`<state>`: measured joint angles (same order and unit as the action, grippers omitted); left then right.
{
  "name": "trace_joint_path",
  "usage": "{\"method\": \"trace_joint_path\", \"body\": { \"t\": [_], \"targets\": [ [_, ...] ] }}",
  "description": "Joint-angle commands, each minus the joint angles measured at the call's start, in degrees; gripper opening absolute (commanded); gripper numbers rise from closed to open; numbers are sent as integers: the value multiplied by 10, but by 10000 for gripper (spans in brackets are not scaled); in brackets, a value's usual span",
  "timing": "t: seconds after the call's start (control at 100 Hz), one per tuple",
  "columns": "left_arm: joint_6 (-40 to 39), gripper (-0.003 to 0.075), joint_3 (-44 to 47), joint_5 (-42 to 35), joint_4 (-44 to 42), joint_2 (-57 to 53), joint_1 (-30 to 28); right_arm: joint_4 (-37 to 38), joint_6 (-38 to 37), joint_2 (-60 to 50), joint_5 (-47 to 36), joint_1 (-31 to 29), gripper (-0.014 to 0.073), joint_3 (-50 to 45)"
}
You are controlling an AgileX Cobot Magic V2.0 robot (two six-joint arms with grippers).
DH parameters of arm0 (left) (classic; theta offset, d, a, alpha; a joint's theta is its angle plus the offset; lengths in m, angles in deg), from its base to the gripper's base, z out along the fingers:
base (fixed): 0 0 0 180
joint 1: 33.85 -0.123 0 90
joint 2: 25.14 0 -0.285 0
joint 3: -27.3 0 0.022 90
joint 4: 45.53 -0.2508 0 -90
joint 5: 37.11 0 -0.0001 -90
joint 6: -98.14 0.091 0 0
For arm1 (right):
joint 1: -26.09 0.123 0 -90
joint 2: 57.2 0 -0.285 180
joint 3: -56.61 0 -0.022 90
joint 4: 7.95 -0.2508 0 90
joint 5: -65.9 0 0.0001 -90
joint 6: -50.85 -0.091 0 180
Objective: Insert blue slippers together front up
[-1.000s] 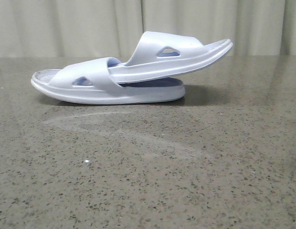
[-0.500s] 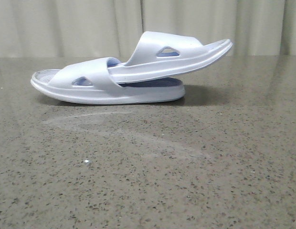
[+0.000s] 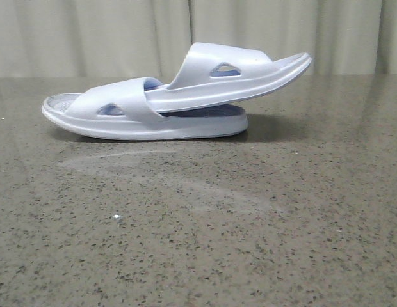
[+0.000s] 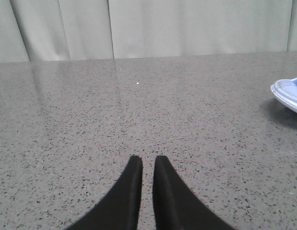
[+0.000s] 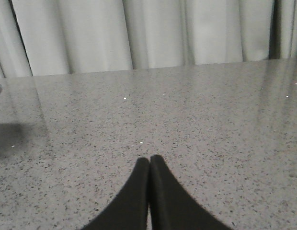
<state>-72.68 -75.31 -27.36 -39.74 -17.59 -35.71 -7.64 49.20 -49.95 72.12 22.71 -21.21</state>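
Note:
The blue slippers lie nested at the back of the table in the front view. The lower slipper (image 3: 141, 125) rests flat on its sole. The upper slipper (image 3: 237, 73) is pushed under the lower one's strap, and its free end tilts up to the right. Neither gripper appears in the front view. In the left wrist view my left gripper (image 4: 147, 159) holds nothing, its fingers only a thin slit apart, and one slipper's end (image 4: 288, 93) shows far off at the frame edge. My right gripper (image 5: 149, 159) is shut on nothing above bare table.
The speckled grey stone table (image 3: 198, 243) fills the foreground. A pale pleated curtain (image 3: 89, 32) hangs behind its far edge. A small white speck (image 3: 116, 217) lies on the table in front of the slippers.

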Motion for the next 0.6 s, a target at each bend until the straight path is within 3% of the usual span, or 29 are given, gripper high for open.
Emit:
{"method": "trace_joint_path", "body": {
  "t": [0.0, 0.19, 0.59],
  "targets": [
    [-6, 15, 6, -42, 5, -17, -1, 11, -1, -12, -32, -6, -80, -13],
    [-6, 15, 6, -42, 5, -17, -1, 15, 2, -12, -6, -6, -80, -13],
    [-6, 15, 6, -42, 5, -17, -1, 32, 5, -12, -32, -6, -80, -12]
  ]
}}
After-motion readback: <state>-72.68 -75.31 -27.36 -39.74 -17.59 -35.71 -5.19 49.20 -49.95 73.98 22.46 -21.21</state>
